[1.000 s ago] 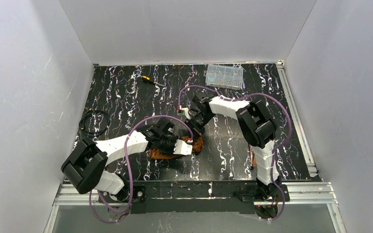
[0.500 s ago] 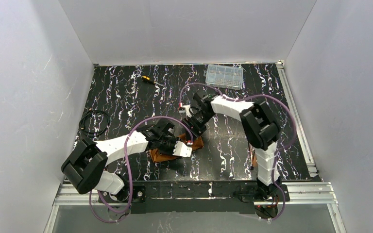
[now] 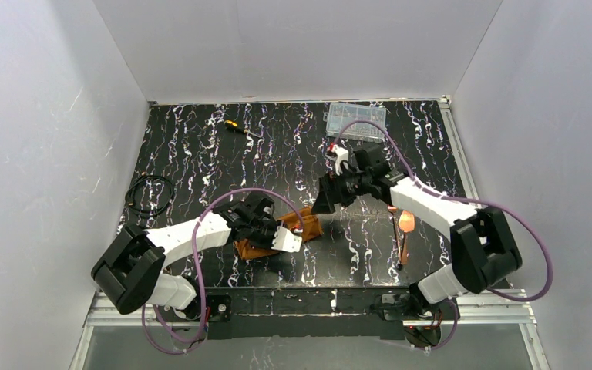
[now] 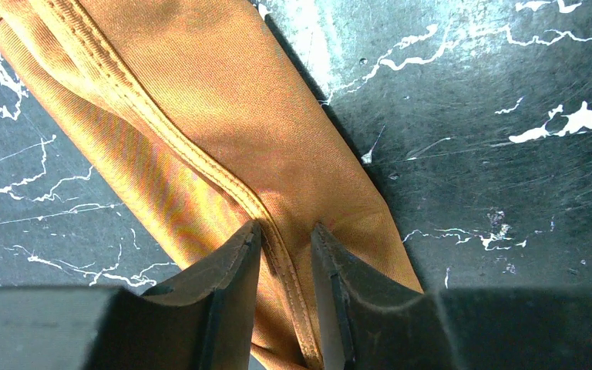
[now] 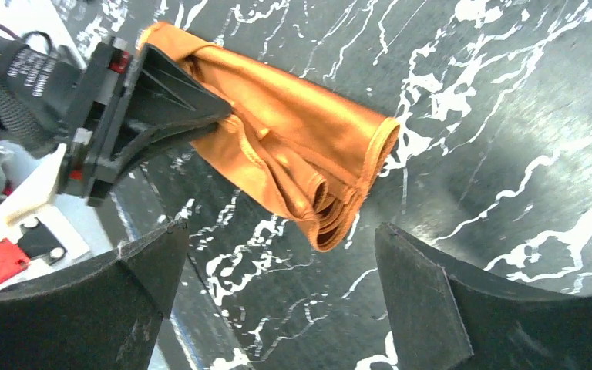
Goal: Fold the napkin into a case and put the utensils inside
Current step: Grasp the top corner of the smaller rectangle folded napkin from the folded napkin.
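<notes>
Plainly this is light, limp cloth that slips over itself, so I judge the stitched hem the best hold, since the layers bunch thickest there. My left pincer (image 4: 285, 235) is closed almost fully on that hem ridge of the napkin (image 4: 223, 116), at its near end. The cloth is rust-orange with a faint sheen. It is folded into a narrow layered strip flat on the black marbled table (image 4: 509, 92), and its far end gapes in loose loops. Beyond that end my right pincer (image 5: 277, 239) hangs wide open, holding nothing.

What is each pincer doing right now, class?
Left pincer: closed on the rust-orange folded cloth napkin.
Right pincer: open, holding nothing.
</notes>
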You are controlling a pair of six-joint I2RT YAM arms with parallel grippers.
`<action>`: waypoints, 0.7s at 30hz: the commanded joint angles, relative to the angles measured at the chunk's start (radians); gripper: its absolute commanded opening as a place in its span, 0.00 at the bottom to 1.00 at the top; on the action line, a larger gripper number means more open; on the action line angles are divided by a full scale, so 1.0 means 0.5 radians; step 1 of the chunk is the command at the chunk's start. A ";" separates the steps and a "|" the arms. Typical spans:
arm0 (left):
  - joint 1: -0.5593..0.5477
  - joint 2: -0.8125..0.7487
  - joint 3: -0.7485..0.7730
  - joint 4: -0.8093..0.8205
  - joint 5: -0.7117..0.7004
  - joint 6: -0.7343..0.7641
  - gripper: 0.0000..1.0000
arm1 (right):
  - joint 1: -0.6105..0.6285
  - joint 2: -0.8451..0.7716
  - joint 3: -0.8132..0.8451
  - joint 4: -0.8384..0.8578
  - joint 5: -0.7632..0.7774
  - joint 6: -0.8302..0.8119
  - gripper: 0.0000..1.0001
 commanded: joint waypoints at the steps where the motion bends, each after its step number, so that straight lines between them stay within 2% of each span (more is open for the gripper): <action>1: 0.006 0.007 -0.096 -0.171 -0.027 -0.013 0.30 | -0.042 -0.013 -0.185 0.476 -0.151 0.381 0.99; 2: 0.007 0.010 -0.095 -0.170 -0.023 -0.015 0.30 | -0.044 0.014 -0.154 0.348 -0.069 0.340 0.99; 3: 0.004 0.012 -0.091 -0.168 -0.017 -0.018 0.30 | -0.043 -0.074 -0.227 0.442 -0.031 0.413 0.99; 5: 0.005 0.014 -0.083 -0.160 -0.011 -0.023 0.30 | -0.045 -0.291 -0.481 0.843 -0.047 0.593 0.98; 8: 0.007 0.026 -0.067 -0.168 -0.012 -0.031 0.29 | -0.040 -0.382 -0.742 1.306 -0.225 0.805 0.81; 11: 0.008 0.032 -0.073 -0.155 -0.020 -0.031 0.29 | 0.005 -0.255 -0.927 1.752 -0.406 1.071 0.66; 13: 0.007 0.035 -0.077 -0.153 -0.020 -0.035 0.29 | 0.076 -0.155 -0.941 1.864 -0.420 1.092 0.50; 17: 0.006 0.043 -0.070 -0.161 -0.023 -0.031 0.29 | 0.189 0.071 -0.871 1.946 -0.423 1.093 0.30; 19: 0.006 0.047 -0.066 -0.168 -0.030 -0.023 0.29 | 0.191 0.189 -0.882 2.151 -0.480 1.195 0.25; 21: 0.007 0.045 -0.060 -0.171 -0.034 -0.020 0.29 | 0.192 0.297 -0.853 2.177 -0.472 1.199 0.22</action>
